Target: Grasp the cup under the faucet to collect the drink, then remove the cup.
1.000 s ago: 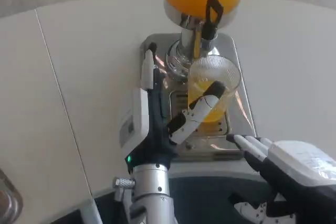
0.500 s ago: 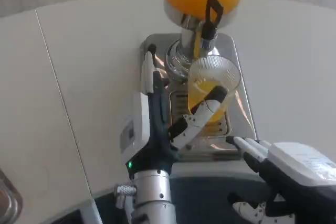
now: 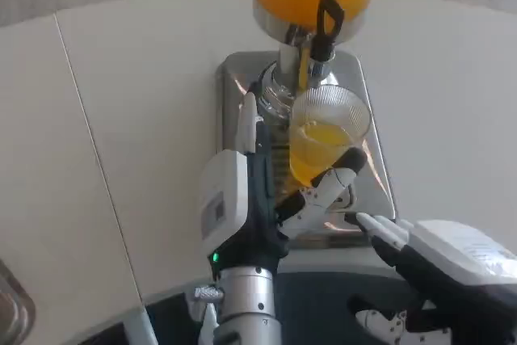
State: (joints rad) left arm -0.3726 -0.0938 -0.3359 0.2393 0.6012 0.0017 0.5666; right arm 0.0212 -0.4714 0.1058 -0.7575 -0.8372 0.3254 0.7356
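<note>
The left hand (image 3: 271, 187) is open beside the ribbed plastic cup (image 3: 325, 139) of orange juice, which stands upright on the drip tray (image 3: 355, 191) beneath the faucet (image 3: 313, 38). The right hand (image 3: 440, 260) waits nearby, fingers apart, holding nothing.

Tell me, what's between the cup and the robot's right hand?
In the head view, the shiny metal tray and one finger of the left hand lie between the cup and the right hand.
</note>
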